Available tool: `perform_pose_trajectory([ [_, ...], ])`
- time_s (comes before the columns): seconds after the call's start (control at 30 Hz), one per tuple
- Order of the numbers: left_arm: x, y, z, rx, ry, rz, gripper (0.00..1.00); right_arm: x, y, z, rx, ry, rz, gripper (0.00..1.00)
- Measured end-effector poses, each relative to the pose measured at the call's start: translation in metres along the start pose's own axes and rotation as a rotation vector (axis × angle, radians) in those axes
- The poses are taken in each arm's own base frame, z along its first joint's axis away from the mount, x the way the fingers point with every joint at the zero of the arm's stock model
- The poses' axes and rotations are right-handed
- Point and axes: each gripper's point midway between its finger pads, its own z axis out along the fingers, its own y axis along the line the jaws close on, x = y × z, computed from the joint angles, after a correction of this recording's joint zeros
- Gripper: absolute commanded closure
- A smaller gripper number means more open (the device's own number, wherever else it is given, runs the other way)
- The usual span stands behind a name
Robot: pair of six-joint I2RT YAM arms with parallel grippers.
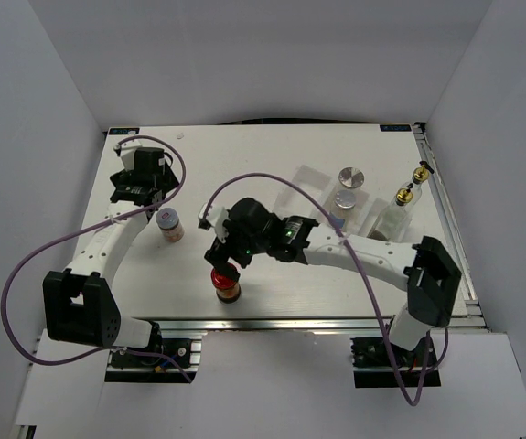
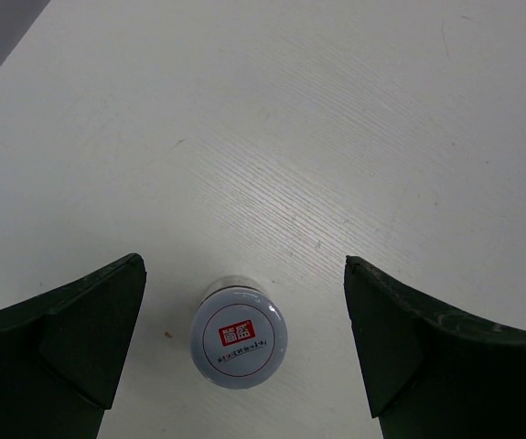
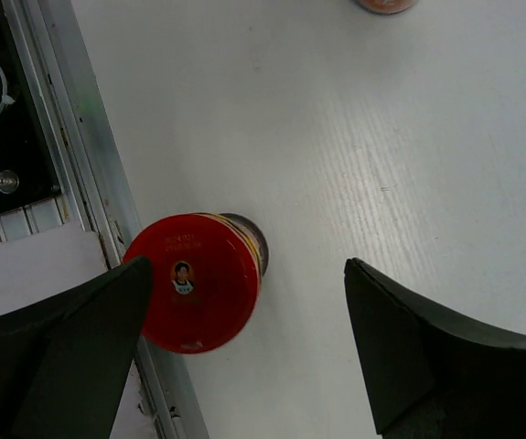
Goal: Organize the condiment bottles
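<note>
Six condiment bottles stand on the counter: two gold-topped bottles, two silver-lidded jars, one red-lidded jar and one pale-lidded jar. The left end effector and the right end effector are spread wide, empty.

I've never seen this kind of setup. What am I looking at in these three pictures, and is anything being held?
Two robot arms are bolted at the near edge of a white table. The wide picture looks down from above and behind them. The other two come from a camera on each wrist, and the dark wedges in them are that arm's own fingers. Small condiment containers stand on the table. A pale-lidded jar shows between the left gripper fingers. A red-lidded jar sits close by the right gripper. At the far right are silver-lidded jars and two gold-topped bottles. Both grippers are open and nothing is held.
</note>
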Motion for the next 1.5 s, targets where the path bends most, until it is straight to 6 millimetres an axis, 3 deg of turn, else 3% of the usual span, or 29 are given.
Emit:
perform_pose_trajectory([
  [0.23,0.004,-0.003,0.002,0.02,0.003,0.004,0.02,0.013,0.019,0.034,0.025,0.07,0.011,0.11],
  [0.53,0.012,0.0,0.003,0.019,0.019,0.02,0.02,0.035,0.023,0.039,0.102,0.156,0.037,0.11],
  [0.6,0.012,0.0,0.003,0.019,0.019,0.021,0.02,0.039,0.023,0.037,0.114,0.171,0.055,0.15],
  [0.67,0.012,0.0,0.004,0.019,0.019,0.022,0.02,0.042,0.023,0.037,0.119,0.177,0.069,0.21],
  [0.83,0.012,-0.003,0.004,0.033,0.015,0.019,0.02,0.043,0.023,0.037,0.128,0.177,0.084,0.64],
  [0.9,0.013,-0.003,0.004,0.036,0.016,0.019,0.02,0.043,0.023,0.037,0.129,0.177,0.087,0.75],
  [1.0,0.016,-0.002,0.003,0.042,0.02,0.022,0.02,0.042,0.022,0.036,0.133,0.175,0.093,0.89],
  [1.13,0.019,-0.003,0.002,0.057,0.023,0.021,0.02,0.044,0.014,0.029,0.154,0.176,0.12,0.94],
  [1.2,0.02,-0.003,0.001,0.068,0.025,0.021,0.02,0.042,0.002,0.02,0.176,0.172,0.142,1.0],
  [1.3,0.021,-0.004,-0.001,0.078,0.025,0.019,0.02,0.031,-0.031,-0.001,0.239,0.128,0.188,1.0],
  [1.5,0.019,-0.003,-0.007,0.096,0.012,0.012,0.02,0.002,-0.123,-0.062,0.439,-0.002,0.29,1.0],
])
